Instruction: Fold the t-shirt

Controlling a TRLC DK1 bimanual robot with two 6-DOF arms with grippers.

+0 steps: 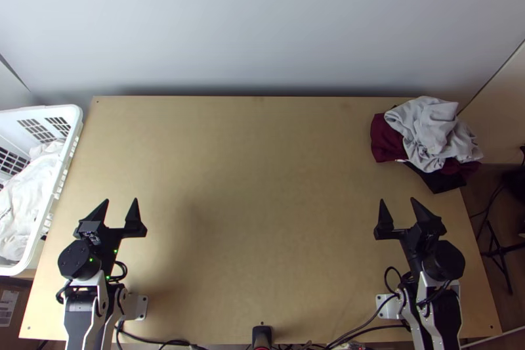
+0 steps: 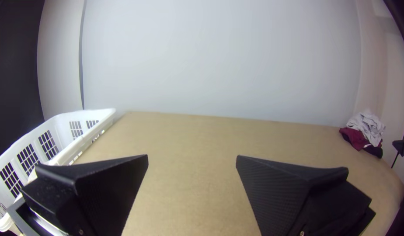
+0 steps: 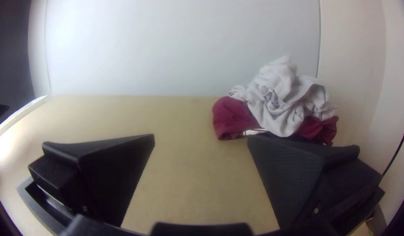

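Apparently folding awaits a first pick: from above, the bunched grey garment [image 1: 425, 132], likely the t-shirt, tops a heap at the far right of the desk [image 1: 256, 199]; in the left wrist view, the left tool [image 2: 192, 156] gapes empty; in the right, the right tool [image 3: 201, 135] does too and should fetch it.

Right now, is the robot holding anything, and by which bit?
Nothing is held. The left hand and right hand are both open and empty; the bunched clothes lie away from them.

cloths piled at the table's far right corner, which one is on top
The light grey cloth, lying bunched; the maroon cloth and the dark cloth poke out from beneath it.
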